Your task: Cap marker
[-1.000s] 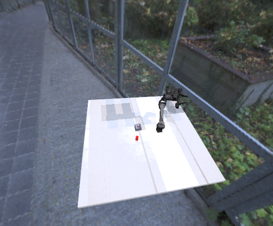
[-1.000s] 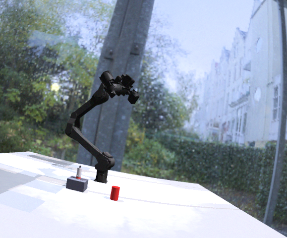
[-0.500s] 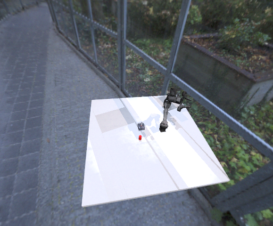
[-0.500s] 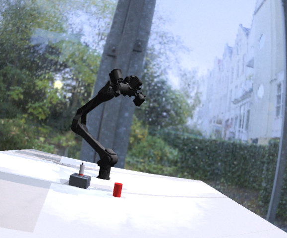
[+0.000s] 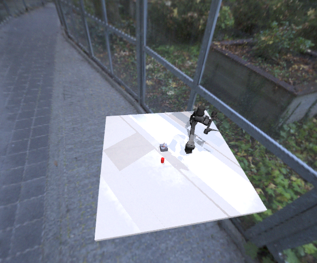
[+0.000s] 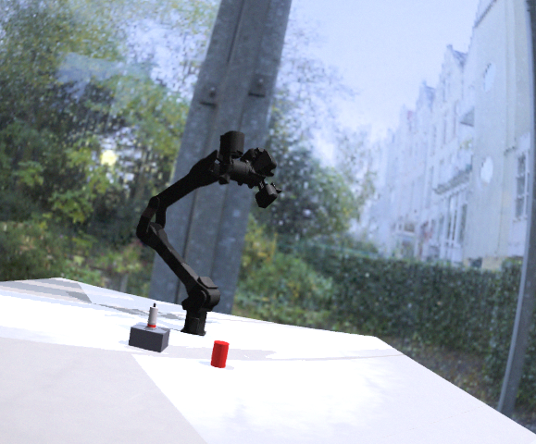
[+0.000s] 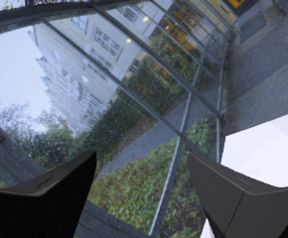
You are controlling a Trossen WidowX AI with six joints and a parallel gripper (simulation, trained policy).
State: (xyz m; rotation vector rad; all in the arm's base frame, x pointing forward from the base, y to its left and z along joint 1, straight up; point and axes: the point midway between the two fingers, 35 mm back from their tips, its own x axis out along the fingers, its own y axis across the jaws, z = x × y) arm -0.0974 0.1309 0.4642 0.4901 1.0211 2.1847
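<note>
The marker (image 5: 163, 144) (image 6: 152, 315) stands upright in the dark grey holder block (image 5: 163, 149) (image 6: 148, 338), its black tip up and bare, with a red ring at its foot. The red cap (image 5: 162, 160) (image 6: 219, 353) stands upright and loose on the table, a little apart from the block. My gripper (image 5: 220, 126) (image 7: 142, 158) is open, with nothing between its fingers. It is raised high above the table, well away from both cap and marker. The wrist view shows neither cap nor marker.
The white table (image 5: 153, 198) (image 6: 305, 396) (image 7: 263, 159) carries the block, the cap and the arm's base (image 5: 189, 147) (image 6: 194, 322). The base stands near the block. Pale and grey patches lie across the table top. Metal posts and greenery show behind.
</note>
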